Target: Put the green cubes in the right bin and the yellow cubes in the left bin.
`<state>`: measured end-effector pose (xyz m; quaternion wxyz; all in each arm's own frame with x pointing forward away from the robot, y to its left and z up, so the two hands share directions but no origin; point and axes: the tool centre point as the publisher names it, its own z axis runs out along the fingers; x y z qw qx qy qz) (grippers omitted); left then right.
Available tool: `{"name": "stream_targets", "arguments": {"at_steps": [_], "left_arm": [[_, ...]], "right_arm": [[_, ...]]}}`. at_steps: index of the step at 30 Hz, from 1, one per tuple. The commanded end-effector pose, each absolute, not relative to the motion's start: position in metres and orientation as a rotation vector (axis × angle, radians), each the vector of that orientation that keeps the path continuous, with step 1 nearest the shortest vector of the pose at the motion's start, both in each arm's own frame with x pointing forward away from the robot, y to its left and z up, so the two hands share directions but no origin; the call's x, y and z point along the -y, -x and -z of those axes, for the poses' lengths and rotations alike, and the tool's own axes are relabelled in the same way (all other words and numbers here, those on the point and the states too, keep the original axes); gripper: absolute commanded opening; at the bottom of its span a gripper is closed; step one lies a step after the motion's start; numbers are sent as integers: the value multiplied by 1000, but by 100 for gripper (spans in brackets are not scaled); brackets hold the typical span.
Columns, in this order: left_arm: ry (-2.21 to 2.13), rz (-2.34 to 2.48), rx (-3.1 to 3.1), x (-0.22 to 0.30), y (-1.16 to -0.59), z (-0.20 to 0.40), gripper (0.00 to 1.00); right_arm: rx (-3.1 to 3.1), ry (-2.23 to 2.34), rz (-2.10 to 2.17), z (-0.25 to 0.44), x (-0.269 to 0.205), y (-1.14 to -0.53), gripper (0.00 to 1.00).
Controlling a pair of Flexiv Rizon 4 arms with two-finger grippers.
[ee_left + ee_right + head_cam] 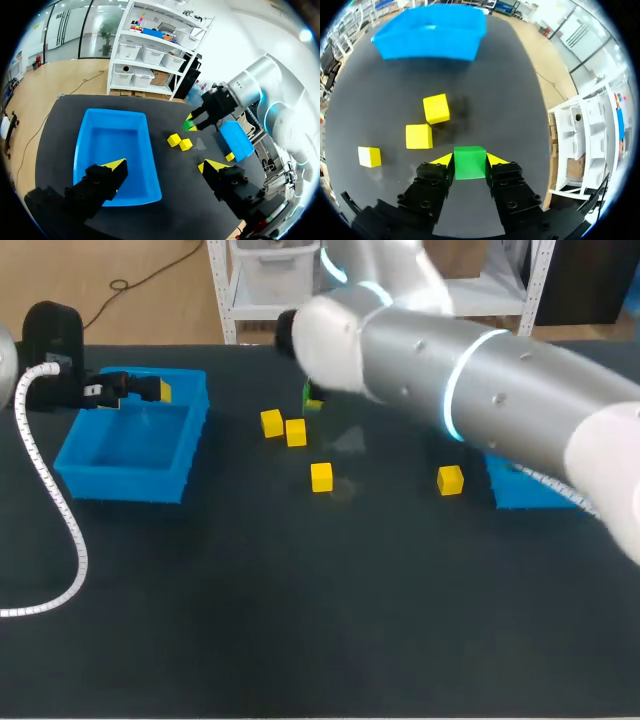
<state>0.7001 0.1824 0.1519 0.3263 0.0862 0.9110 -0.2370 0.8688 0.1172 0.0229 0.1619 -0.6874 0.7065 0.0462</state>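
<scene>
Where right jaws pinch, green cube sits.

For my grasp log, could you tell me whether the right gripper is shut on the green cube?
Shut on it: the right gripper has its two yellow tips pressed against the green cube from opposite sides.

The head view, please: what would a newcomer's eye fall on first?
The right arm spans the table, its pincer shut on a green cube. Four yellow cubes lie mid-table, and the left pincer hangs open over the left bin.
</scene>
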Motion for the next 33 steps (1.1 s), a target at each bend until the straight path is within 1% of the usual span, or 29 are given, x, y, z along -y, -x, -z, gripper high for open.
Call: {"name": "stream_targets", "arguments": {"at_steps": [1, 4, 7, 14, 18, 22, 28, 33], "left_arm": [[-231, 633, -2378, -184, -700, -150, 100], [-231, 633, -2378, -184, -700, -150, 100], [-231, 633, -2378, -184, -700, -150, 100], [-231, 633, -2378, -184, -700, -150, 100], [-231, 633, -2378, -184, -700, -150, 100], [-231, 633, -2378, -184, -700, -150, 100], [-231, 633, -2378, -184, -700, -150, 100], [-231, 633, -2378, -184, -700, -150, 100]], "right_arm": [[-2095, 2118, -628, -53, -95, -875, 0], [-2097, 2018, -623, -78, -74, -884, 0], [-2100, 1872, -641, -104, -42, -892, 0], [-2111, 1457, -732, -141, 48, -897, 0], [-2136, 1264, -798, -138, 96, -887, 0], [-2186, 1112, -824, -121, 132, -865, 0], [-2246, 977, -812, -108, 169, -832, 0], [-2304, 894, -789, -98, 193, -816, 0]]}}
